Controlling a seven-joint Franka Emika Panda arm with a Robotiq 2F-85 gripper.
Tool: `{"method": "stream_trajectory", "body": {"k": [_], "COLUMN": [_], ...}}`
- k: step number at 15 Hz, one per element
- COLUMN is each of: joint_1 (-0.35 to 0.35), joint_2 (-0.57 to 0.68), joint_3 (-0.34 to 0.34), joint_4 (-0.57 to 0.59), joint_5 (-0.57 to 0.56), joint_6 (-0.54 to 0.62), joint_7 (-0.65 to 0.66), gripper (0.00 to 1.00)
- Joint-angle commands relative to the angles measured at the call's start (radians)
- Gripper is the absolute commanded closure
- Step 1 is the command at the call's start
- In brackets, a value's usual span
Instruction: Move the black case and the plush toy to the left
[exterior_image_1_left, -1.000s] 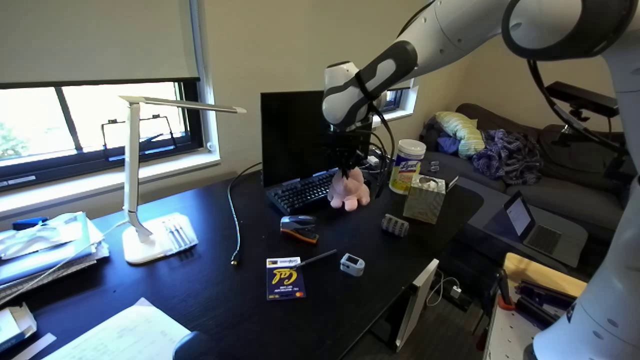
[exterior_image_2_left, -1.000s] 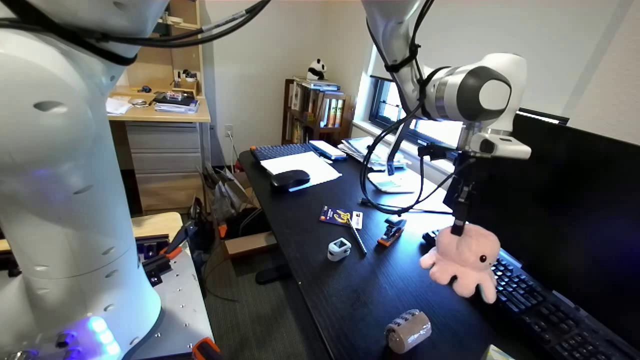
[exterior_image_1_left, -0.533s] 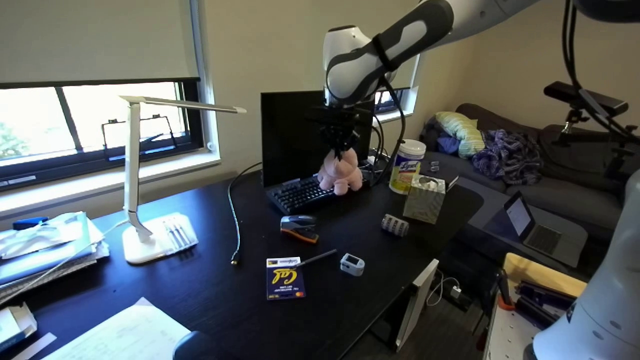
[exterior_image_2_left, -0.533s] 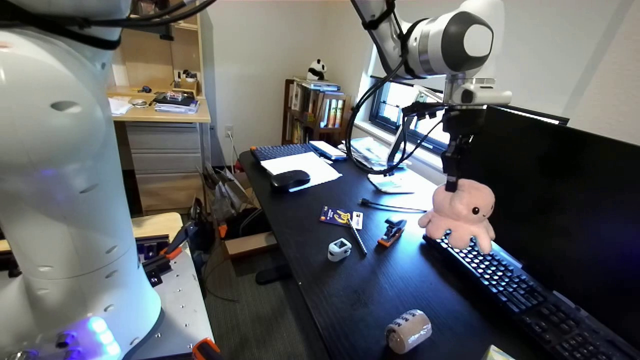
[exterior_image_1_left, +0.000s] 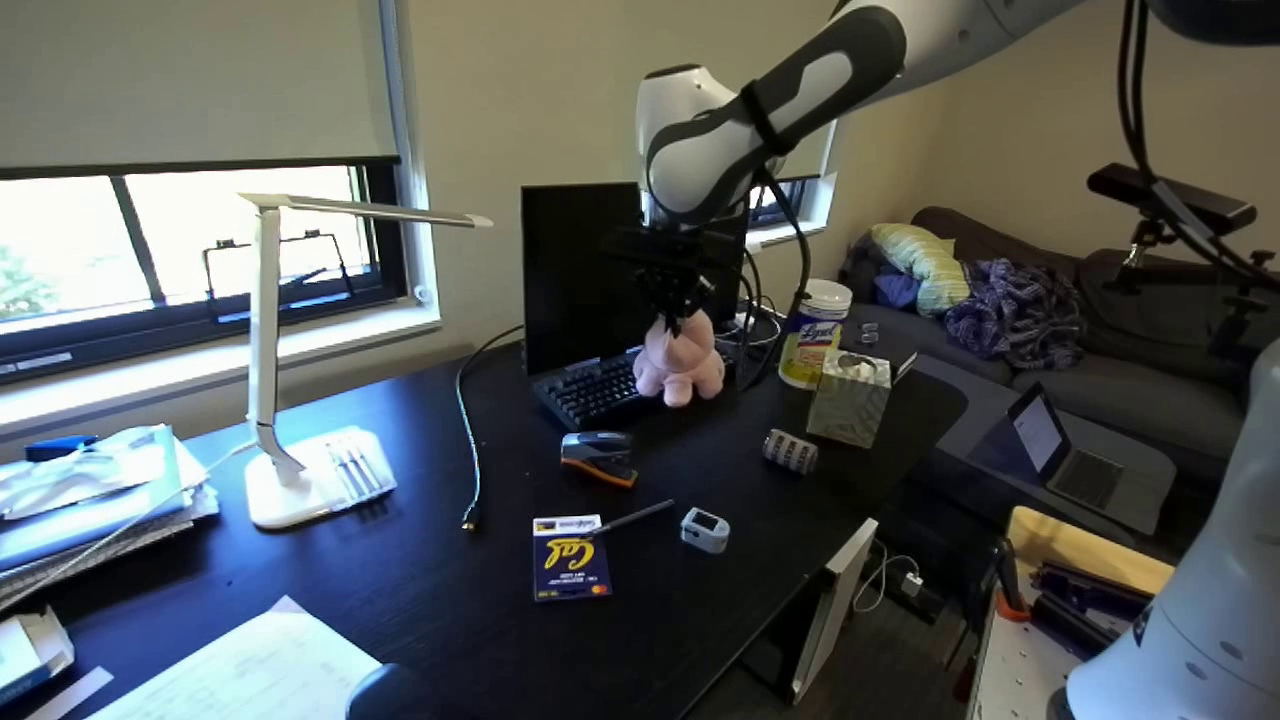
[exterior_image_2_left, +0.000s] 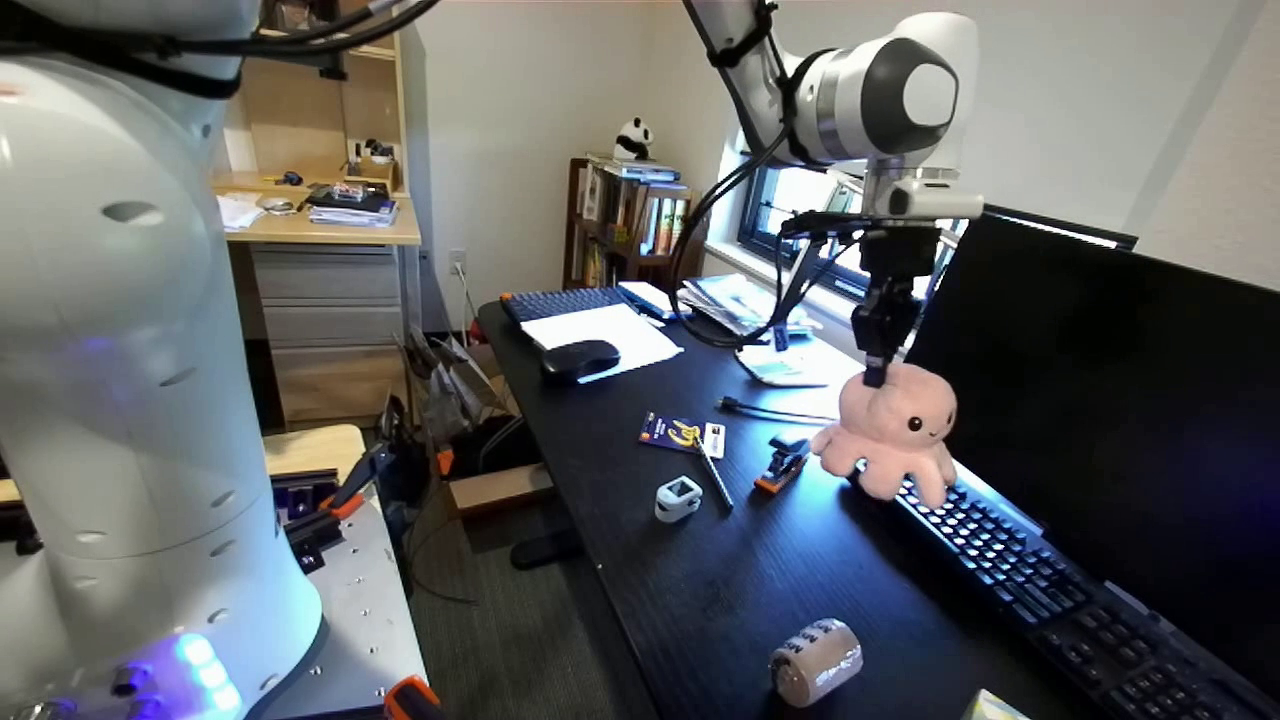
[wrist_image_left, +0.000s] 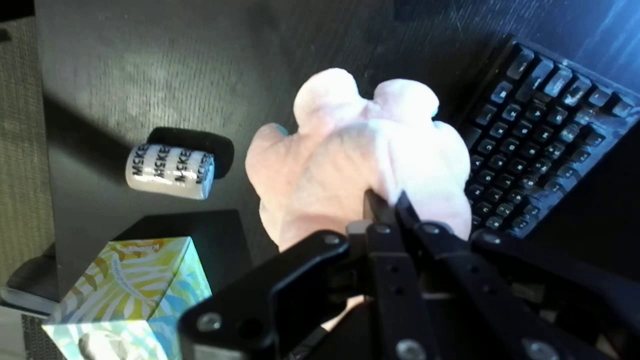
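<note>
Now pink plush octopus (exterior_image_2_left: 887, 432) nearer orange-black stapler (exterior_image_2_left: 783, 465) | black two-fingered gripper (wrist_image_left: 386, 196) pinching it | leftward carry likely underway

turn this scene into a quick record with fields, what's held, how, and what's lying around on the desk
held: pink plush toy
grip: gripper pointing down, closed on the toy's head
support: toy appears to hang clear of the desk
computer gear: keyboard in front of black monitor
tools: stapler with orange base
card: Cal card, one end of a thin stick overlapping it
roll: wrapped roll, lying on its side
</note>
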Motion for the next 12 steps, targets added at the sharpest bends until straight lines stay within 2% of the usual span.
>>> {"method": "stream_trajectory", "body": {"k": [1,3,6,7,9,12], "joint_1": [0.054,0.076,0.09,0.068,0.071,0.064], "joint_2": [-0.067,-0.114,-0.193,-0.106,-0.154,-0.176], "joint_3": [0.061,0.117,0.189,0.191,0.22,0.22], "joint_4": [-0.069,-0.1,-0.147,-0.076,-0.098,-0.116], "joint_5": [-0.021,0.011,0.026,-0.004,-0.002,-0.001], "joint_6": [-0.048,-0.064,0.003,-0.034,-0.031,-0.029], "joint_7": [0.244,0.327,0.416,0.376,0.409,0.41], "gripper": [0.99,0.99,0.99,0.96,0.96,0.96]}}
